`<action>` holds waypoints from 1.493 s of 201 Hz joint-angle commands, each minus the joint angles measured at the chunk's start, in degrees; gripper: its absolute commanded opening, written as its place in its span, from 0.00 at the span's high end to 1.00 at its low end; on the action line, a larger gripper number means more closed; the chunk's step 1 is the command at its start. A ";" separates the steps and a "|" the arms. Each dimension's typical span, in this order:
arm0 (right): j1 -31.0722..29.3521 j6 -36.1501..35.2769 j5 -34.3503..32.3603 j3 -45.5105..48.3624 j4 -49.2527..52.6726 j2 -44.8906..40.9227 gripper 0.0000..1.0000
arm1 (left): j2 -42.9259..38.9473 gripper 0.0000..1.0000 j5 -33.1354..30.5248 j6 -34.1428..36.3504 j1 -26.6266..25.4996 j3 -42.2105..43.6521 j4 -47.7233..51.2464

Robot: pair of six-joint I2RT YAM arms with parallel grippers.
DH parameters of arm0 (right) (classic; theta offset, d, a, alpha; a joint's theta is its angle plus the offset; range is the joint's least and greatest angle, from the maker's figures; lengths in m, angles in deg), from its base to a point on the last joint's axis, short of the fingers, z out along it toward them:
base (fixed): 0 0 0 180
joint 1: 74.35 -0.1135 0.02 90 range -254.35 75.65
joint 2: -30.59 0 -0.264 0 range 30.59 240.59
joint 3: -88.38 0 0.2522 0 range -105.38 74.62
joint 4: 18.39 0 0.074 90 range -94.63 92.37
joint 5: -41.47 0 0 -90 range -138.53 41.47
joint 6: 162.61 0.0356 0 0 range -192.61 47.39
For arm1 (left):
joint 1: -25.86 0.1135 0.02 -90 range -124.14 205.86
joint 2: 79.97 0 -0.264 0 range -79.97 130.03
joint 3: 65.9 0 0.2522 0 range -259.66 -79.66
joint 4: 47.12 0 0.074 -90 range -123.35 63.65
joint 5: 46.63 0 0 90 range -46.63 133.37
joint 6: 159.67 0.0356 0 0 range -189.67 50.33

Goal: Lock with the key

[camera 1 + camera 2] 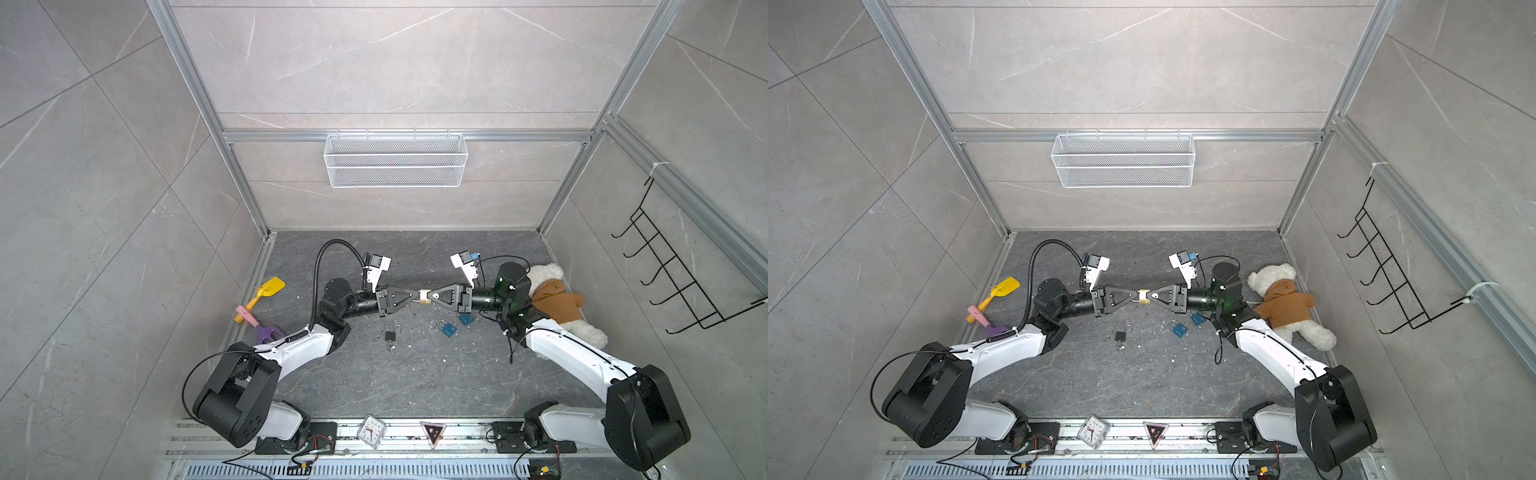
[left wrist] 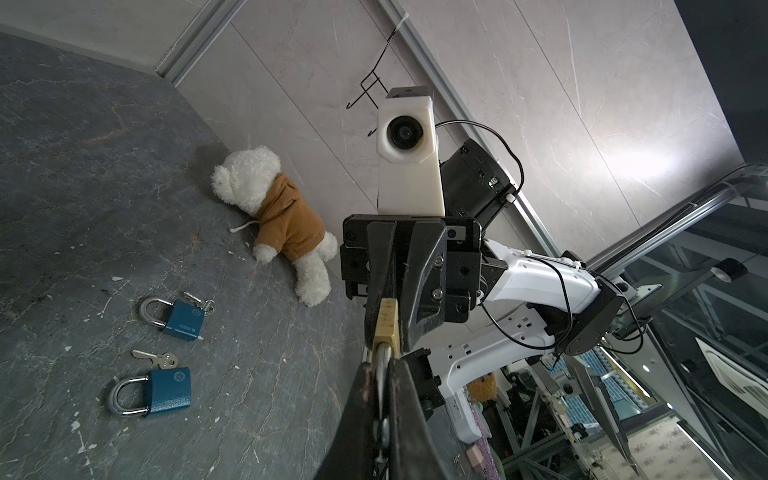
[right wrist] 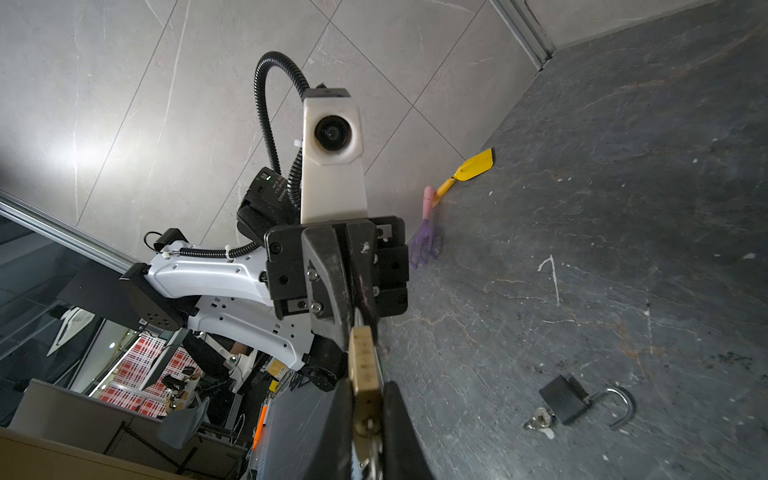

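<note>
The left gripper [image 1: 414, 298] is clenching the shackle [image 2: 381, 359] of the brass padlock [image 1: 424, 296], which I am seeing hanging above the table [image 1: 374, 374]; the right gripper [image 1: 432, 296] is pinching its bottom, where the key [image 3: 371, 449] is sitting.

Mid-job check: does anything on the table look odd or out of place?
The black padlock lies on the table with its shackle swung open and a key at its base. White flecks are scattered around.
</note>
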 commanded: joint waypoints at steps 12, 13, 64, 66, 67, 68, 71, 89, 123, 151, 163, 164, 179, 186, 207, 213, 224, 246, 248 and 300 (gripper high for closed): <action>-0.48 1.61 2.37 0.42 -5.04 0.15 1.00 | 1.20 1.00 1.57 0.03 -0.10 -2.23 -2.80; -0.48 1.59 2.32 0.43 -5.05 0.14 1.00 | 1.25 1.00 1.78 0.03 -0.09 -2.28 -2.87; -0.39 0.19 0.82 -0.15 -2.17 0.14 1.00 | 0.60 0.76 4.20 -0.95 -0.20 -1.19 -6.57; -0.39 0.14 0.67 -0.17 -2.12 0.14 1.00 | 0.55 0.76 4.34 -0.98 -0.21 -1.18 -6.56; -0.39 0.11 0.63 -0.17 -2.01 0.09 1.00 | 0.53 0.76 4.31 -0.96 -0.24 -1.18 -6.60; -0.39 0.06 0.57 -0.17 -2.00 0.07 1.00 | 0.52 0.76 4.29 -0.99 -0.29 -1.18 -6.67; -0.37 -0.04 0.44 -0.17 -1.82 0.09 1.00 | 0.43 0.76 4.45 -1.02 -0.35 -1.18 -6.74; -0.42 -0.10 0.60 -0.50 -1.66 0.37 1.00 | 0.17 0.76 4.96 -0.95 -0.46 -1.27 -6.48; -0.40 -0.09 0.47 -0.77 -1.55 0.44 1.00 | 0.23 0.76 5.31 -0.41 -0.73 -1.70 -5.37; -0.39 0.00 0.55 -0.79 -1.37 0.51 1.00 | 0.94 0.76 5.34 -0.50 -1.05 -2.07 -5.31; -0.34 -0.34 0.35 -0.87 -0.87 0.48 1.00 | 1.24 0.76 5.34 -0.59 -1.19 -2.42 -5.13; -0.37 -0.39 0.38 -0.88 -0.81 0.49 1.00 | 1.27 0.76 5.38 -0.59 -1.17 -2.41 -5.14; -0.39 -0.44 0.34 -0.97 -0.62 0.58 1.00 | 1.63 0.76 5.32 -0.67 -1.23 -2.75 -5.09; -0.35 -0.52 0.38 -0.97 -0.65 0.64 1.00 | 1.80 0.76 5.35 -0.72 -1.35 -2.93 -5.05; -0.42 -0.56 0.44 -1.05 -0.60 0.75 1.00 | 2.26 0.76 5.40 -0.76 -1.44 -3.37 -4.84; -0.39 -0.57 0.57 -1.05 -0.56 0.75 1.00 | 2.39 0.76 5.33 -0.85 -1.46 -3.45 -4.80; -0.39 -0.62 0.69 -1.05 -0.52 0.84 1.00 | 2.66 0.76 5.40 -0.98 -1.50 -3.61 -4.72; -0.48 -0.77 1.10 -1.04 -0.40 1.01 1.00 | 3.13 0.76 5.39 -1.11 -1.63 -4.04 -4.57; -0.48 -0.79 1.11 -1.05 -0.38 1.02 1.00 | 3.21 0.76 5.41 -1.11 -1.73 -4.14 -4.56; -0.48 -1.53 0.99 -1.10 0.54 1.00 1.00 | 4.80 0.80 5.61 -1.29 -2.62 -5.38 -4.45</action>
